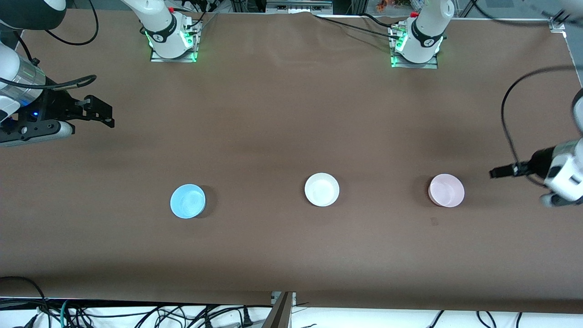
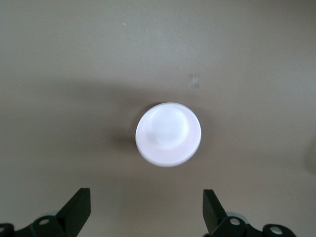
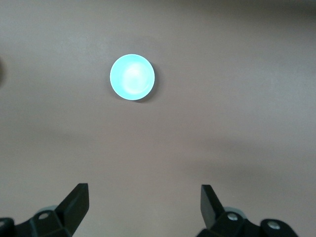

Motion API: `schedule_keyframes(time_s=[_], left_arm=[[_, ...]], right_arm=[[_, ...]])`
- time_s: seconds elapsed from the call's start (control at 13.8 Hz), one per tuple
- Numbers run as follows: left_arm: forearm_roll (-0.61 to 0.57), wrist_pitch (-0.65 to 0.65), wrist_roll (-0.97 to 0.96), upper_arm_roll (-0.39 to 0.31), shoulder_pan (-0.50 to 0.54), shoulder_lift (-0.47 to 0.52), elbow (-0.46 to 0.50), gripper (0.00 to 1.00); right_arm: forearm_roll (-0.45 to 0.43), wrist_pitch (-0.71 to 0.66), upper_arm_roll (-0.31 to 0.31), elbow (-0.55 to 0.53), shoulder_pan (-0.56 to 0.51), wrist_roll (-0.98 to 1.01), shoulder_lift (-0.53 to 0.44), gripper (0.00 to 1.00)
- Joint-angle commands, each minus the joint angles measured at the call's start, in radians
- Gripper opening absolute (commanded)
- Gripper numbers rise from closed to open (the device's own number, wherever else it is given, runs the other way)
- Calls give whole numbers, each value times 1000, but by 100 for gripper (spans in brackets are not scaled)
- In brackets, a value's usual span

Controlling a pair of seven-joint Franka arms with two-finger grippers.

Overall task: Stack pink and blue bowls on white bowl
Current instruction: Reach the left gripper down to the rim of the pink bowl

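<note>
Nothing is stacked yet: the white bowl (image 1: pixel 322 189) sits alone mid-table, with the pink bowl (image 1: pixel 446 190) well apart toward the left arm's end and the blue bowl (image 1: pixel 187 201) well apart toward the right arm's end, all three roughly in a row and each resting on the brown table (image 1: pixel 282 114) by itself. The left gripper (image 2: pixel 147 210) hangs over the table close to the pink bowl, fingers spread wide and empty, and the right gripper (image 3: pixel 144 207) hovers over its own end, away from the blue bowl, likewise spread and empty. By my reckoning both pickups and both placements remain.
</note>
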State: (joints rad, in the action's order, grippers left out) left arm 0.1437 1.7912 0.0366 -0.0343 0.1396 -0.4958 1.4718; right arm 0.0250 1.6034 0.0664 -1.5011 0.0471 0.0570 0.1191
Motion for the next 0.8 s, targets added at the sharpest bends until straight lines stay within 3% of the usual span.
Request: schedule_keyframes(time_s=[0.0, 0.15, 0.44, 0.73], left_arm=[[66, 71, 130, 5, 35, -88, -7, 100], [131, 146, 224, 4, 43, -112, 50, 100], [148, 338, 310, 5, 49, -119, 192, 100], [206, 379, 358, 5, 49, -124, 245, 95]], right_arm=[[16, -2, 1, 7, -1, 6, -6, 100], [15, -3, 1, 7, -1, 6, -6, 100], [6, -10, 3, 8, 0, 7, -7, 100], [16, 26, 4, 18, -4, 14, 17, 100]])
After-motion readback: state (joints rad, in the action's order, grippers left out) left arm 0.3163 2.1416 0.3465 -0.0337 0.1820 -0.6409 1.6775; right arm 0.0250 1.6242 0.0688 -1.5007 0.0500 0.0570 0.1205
